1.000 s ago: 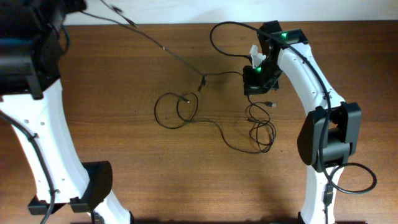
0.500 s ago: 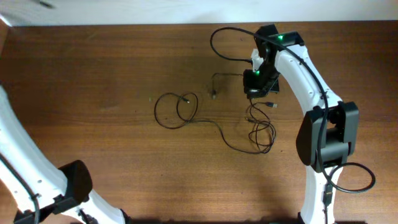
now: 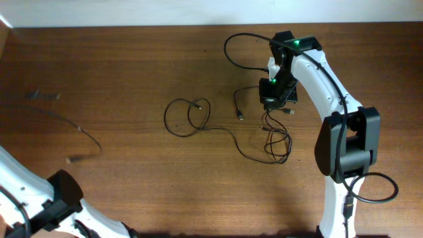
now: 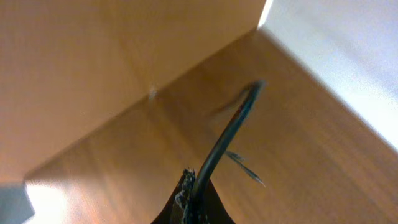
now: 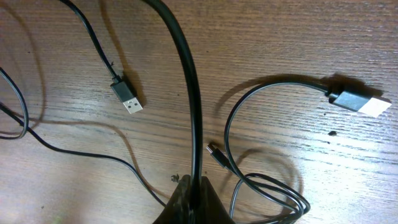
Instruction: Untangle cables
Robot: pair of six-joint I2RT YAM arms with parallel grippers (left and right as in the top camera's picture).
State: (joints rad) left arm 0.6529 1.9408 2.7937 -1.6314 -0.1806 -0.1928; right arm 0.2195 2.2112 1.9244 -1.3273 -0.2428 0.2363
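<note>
Thin black cables lie on the wooden table: one loop (image 3: 188, 116) at the middle, trailing right to a small bunch of loops (image 3: 277, 141). My right gripper (image 3: 273, 94) sits just above that bunch. In the right wrist view it (image 5: 196, 194) is shut on a black cable (image 5: 186, 81) whose free end with a plug (image 3: 240, 116) lies to its left. My left gripper (image 4: 193, 196) is shut on another black cable (image 4: 227, 134). That cable shows blurred in the overhead view (image 3: 79, 131) at the far left. The left jaws are outside the overhead view.
The right wrist view shows two USB plugs (image 5: 127, 99) (image 5: 357, 101), a small plug (image 5: 216, 154) and coiled cable (image 5: 277, 199). The left arm's white links (image 3: 30, 192) fill the bottom left corner. The table's far edge meets a white wall (image 3: 132, 12).
My left arm swung away off the left side, carrying its cable clear of the others. The right-held cable's free end dropped down onto the table left of the right gripper.
</note>
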